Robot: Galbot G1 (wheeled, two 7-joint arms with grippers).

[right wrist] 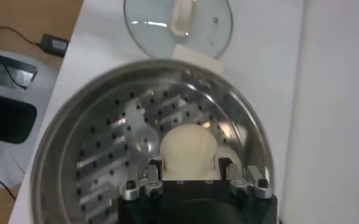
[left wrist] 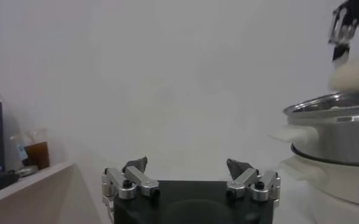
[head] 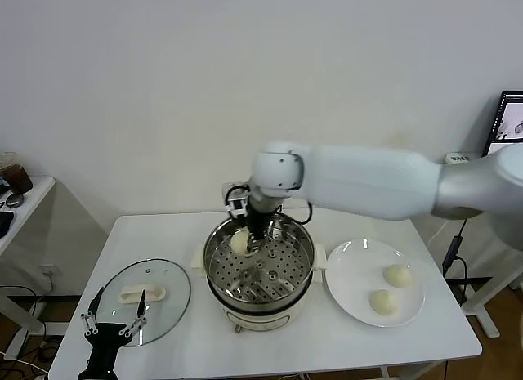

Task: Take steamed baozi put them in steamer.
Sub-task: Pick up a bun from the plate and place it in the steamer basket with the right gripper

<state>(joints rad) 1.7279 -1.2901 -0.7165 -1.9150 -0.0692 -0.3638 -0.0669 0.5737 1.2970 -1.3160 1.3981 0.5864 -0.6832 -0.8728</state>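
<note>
The steamer (head: 304, 257) is a shiny steel basket with a perforated bottom on a white base at the table's middle. My right gripper (head: 249, 233) reaches over its back left part and is shut on a pale baozi (head: 239, 243). In the right wrist view the baozi (right wrist: 188, 146) sits between the fingers (right wrist: 156, 163) over the basket (right wrist: 63, 140). In the left wrist view the baozi (left wrist: 353, 76) hangs just above the steamer rim (left wrist: 331, 109). Two more baozi (head: 397, 274) (head: 382, 301) lie on the white plate (head: 351, 274). My left gripper (head: 114, 316) is open and empty at the front left.
A round glass lid (head: 163, 310) with a white handle (head: 141, 293) lies on the table left of the steamer, under my left gripper; it also shows in the right wrist view (right wrist: 155, 30). A side table (head: 20, 204) stands at the far left. A monitor (head: 508, 122) stands at the far right.
</note>
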